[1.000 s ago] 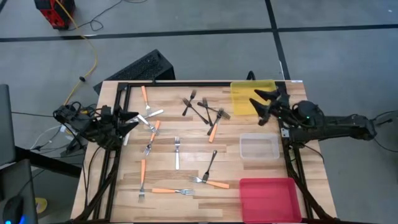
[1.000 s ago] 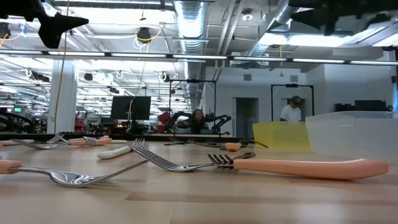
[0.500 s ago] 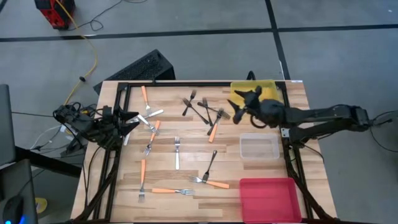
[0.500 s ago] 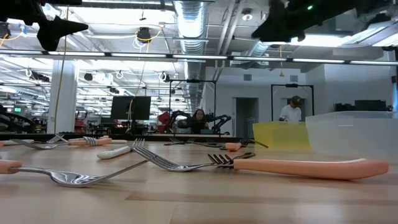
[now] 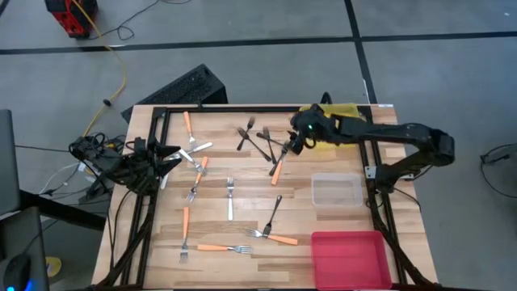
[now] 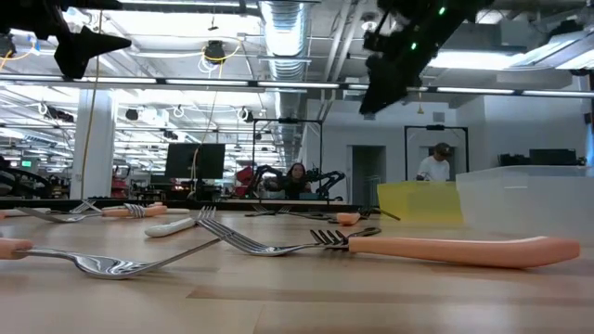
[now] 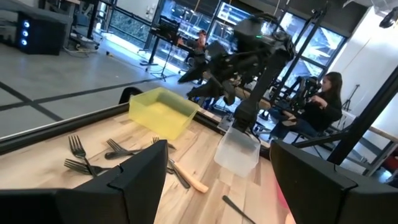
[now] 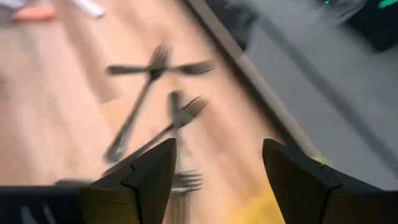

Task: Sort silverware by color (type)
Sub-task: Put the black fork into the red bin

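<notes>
Right arm stretches across from the yellow bin point(image 5: 335, 129), its gripper point(image 5: 296, 141) wide and empty above the dark forks point(image 5: 271, 144) at the table's far middle. Left gripper point(image 5: 166, 158), also wide, waits at the left edge.

pincer point(image 7: 214, 180) open | dark forks point(image 7: 93, 155) | yellow bin point(image 7: 163, 112) | clear bin point(image 7: 238, 150)

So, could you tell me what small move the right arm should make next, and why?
Probably lower the right gripper straight down onto the cluster of dark forks near the yellow bin. Its jaws are open and empty, and in the low view it hangs well above the table. The left gripper waits open at the left edge, and no fork is in any bin yet.
</notes>
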Robot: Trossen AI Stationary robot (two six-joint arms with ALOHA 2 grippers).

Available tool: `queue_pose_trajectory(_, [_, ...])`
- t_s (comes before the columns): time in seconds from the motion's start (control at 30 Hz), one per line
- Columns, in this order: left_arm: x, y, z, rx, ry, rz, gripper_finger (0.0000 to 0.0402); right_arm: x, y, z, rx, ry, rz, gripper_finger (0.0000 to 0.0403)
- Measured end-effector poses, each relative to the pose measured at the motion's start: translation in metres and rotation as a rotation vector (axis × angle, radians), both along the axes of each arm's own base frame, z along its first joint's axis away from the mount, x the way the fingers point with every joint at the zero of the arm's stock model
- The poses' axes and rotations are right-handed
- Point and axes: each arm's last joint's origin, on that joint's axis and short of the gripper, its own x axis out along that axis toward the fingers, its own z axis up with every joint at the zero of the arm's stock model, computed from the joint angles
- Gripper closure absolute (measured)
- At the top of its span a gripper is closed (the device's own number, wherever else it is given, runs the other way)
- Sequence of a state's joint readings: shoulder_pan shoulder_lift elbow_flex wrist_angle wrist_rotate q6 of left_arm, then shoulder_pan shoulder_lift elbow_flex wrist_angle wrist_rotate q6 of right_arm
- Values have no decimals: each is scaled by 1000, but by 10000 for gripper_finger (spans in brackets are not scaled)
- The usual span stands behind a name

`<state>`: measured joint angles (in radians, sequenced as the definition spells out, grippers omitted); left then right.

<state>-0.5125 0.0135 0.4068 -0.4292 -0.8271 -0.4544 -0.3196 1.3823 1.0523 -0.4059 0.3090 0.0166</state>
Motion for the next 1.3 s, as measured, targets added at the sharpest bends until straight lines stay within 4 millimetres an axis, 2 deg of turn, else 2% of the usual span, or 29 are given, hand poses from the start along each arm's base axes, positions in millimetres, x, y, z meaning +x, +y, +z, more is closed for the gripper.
queue_pose_trajectory(0.13, [0, 0, -2, 7, 18, 0, 133, 6, -26, -20, 106, 17, 32, 138])
queue_pose_trajectory(0.23, [0, 0, -3, 8, 27, 6, 133, 15, -37, -34, 126, 8, 20, 138])
queue_pose_trajectory(0.63, [0, 0, -5, 15, 47, 8, 133, 64, -44, -86, 183, 110, -29, 138])
queue_pose_trajectory(0.8, [0, 0, -6, 12, 49, 8, 133, 78, -49, -95, 188, 171, -55, 138])
queue_pose_trajectory(0.93, [0, 0, -7, 16, 58, 9, 133, 84, -52, -100, 202, 220, -53, 138])
queue_pose_trajectory(1.3, [0, 1, -7, 14, 64, 13, 133, 85, -52, -128, 229, 352, -67, 138])
